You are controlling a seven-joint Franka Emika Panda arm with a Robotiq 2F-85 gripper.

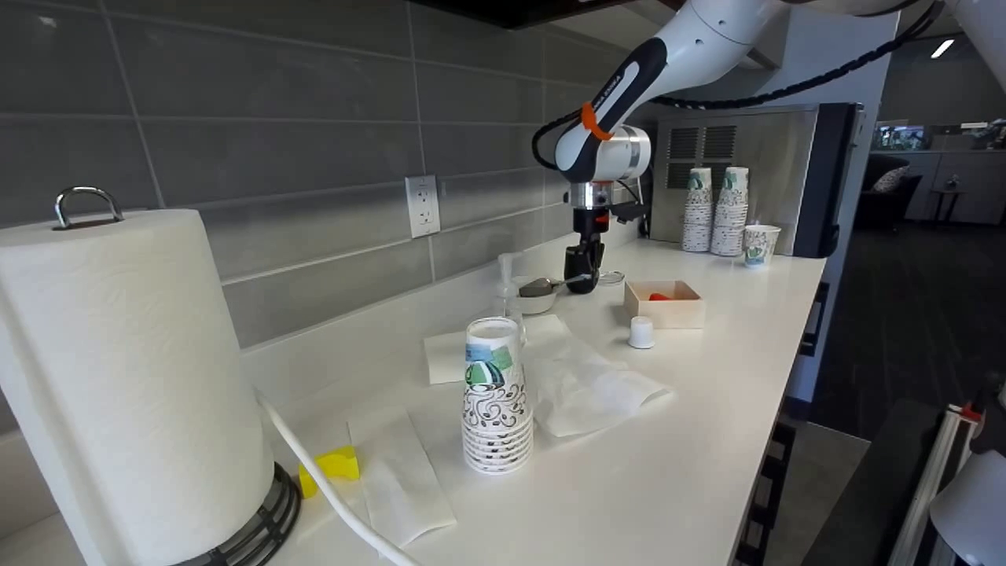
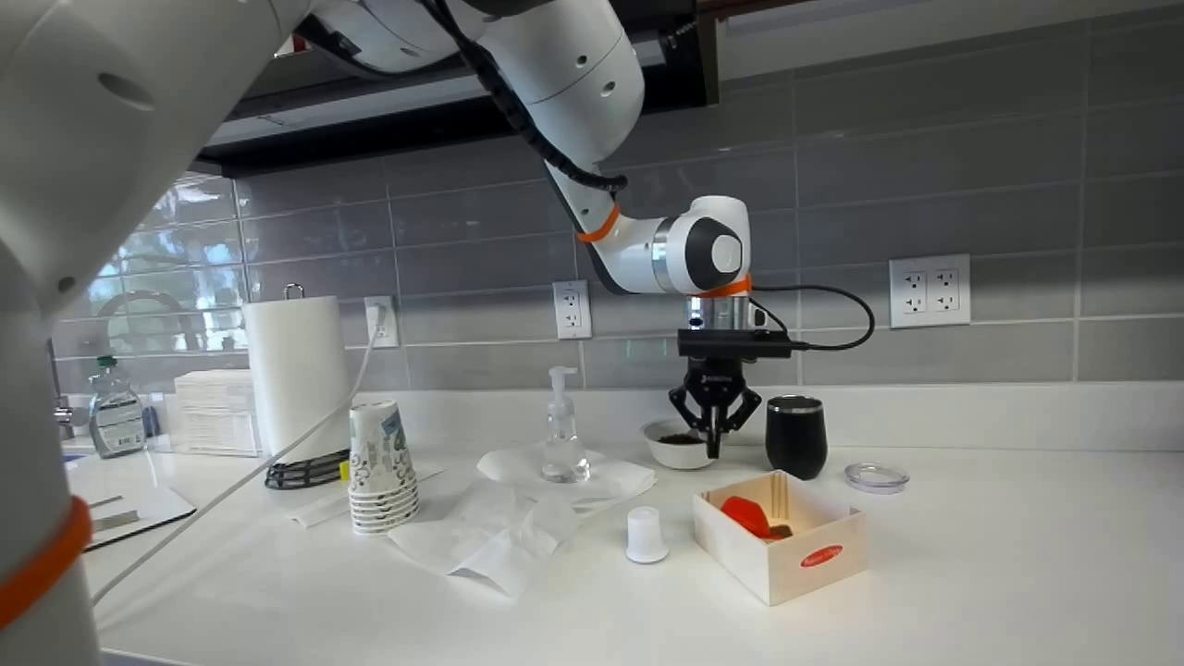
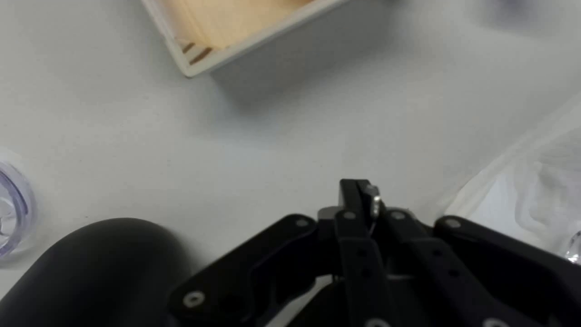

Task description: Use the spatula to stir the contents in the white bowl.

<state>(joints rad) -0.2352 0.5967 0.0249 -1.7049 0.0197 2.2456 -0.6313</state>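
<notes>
The white bowl point(image 1: 540, 305) stands near the backsplash and also shows in an exterior view point(image 2: 679, 456), with dark contents point(image 2: 683, 438) inside. My gripper point(image 1: 582, 281) is beside the bowl, fingers pointing down; it also shows in an exterior view point(image 2: 713, 448). It is shut on the handle of the spatula point(image 1: 537, 288), a spoon-like metal utensil. The spatula's head lies over the bowl; whether it touches the contents I cannot tell. In the wrist view the fingers point(image 3: 363, 193) are together, with the shiny handle end point(image 3: 375, 202) between them. The bowl is mostly hidden by the gripper there.
A black tumbler point(image 2: 795, 437) stands close beside the gripper, with a clear lid point(image 2: 876, 476) near it. A wooden box point(image 2: 819, 566) holds a red thing point(image 2: 746, 514). A small white cup point(image 2: 646, 536), a soap dispenser point(image 2: 564, 449) and stacked paper cups point(image 1: 497, 405) stand nearby.
</notes>
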